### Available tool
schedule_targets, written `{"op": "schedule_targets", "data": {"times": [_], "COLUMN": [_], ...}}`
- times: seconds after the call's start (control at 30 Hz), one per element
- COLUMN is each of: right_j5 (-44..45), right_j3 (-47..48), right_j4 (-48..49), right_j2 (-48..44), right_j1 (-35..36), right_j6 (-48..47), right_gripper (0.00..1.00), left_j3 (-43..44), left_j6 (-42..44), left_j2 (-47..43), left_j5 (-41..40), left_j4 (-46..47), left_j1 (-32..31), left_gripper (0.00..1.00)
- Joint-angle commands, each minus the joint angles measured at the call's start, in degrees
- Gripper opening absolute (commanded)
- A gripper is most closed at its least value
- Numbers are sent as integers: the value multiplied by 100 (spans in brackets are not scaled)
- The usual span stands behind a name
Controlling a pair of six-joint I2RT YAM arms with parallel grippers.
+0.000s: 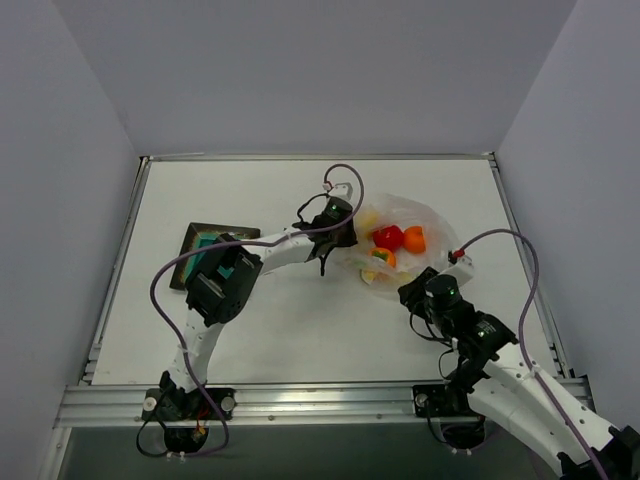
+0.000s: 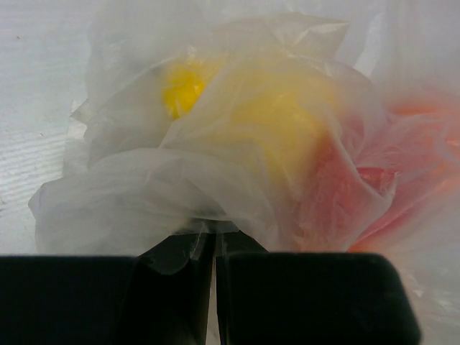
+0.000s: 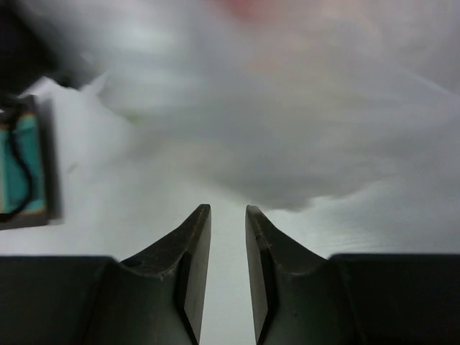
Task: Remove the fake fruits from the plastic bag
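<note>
Though unclear overhead, plastic bag (image 2: 144, 194) pinch.

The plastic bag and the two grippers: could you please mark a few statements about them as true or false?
1. The fake fruits lie inside the plastic bag. True.
2. The left gripper is shut on a fold of the plastic bag. True.
3. The right gripper holds a red fruit. False: its fingers are slightly apart with nothing between them, just short of the bag.
4. The plate lies to the right of the bag in the top view. False: it lies to the left, partly hidden by the left arm.
5. A yellow fruit shows through the plastic in the left wrist view. True.
</note>
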Motion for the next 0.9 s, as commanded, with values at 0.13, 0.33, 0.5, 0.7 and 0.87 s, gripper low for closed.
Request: {"op": "schedule_targets", "data": {"times": [0.13, 0.33, 0.5, 0.7, 0.87], "right_j5": [41, 163, 759, 1174, 1447], "right_j3": [1413, 1853, 2406, 2794, 2654], "right_j4": [-477, -627, -391, 655, 1769], "right_j2": [93, -144, 891, 1885, 2624], "right_j1": [273, 326, 318, 221, -59], "right_j6": [-691, -1243, -2009, -1966, -1571], "right_gripper": [40, 56, 6, 6, 20], "left_j3": [-75, -329, -461, -970, -1542], "left_j6": [274, 397, 625, 898, 942], "left_j2": [-757, -1187, -1679, -2355, -2857], "left_j5": [-258, -398, -556, -996, -1443], "left_j4": [114, 113, -80, -335, 24], "left_j1": [-245, -298, -464, -816, -1124], "left_gripper": [2, 20, 52, 57, 37]}}
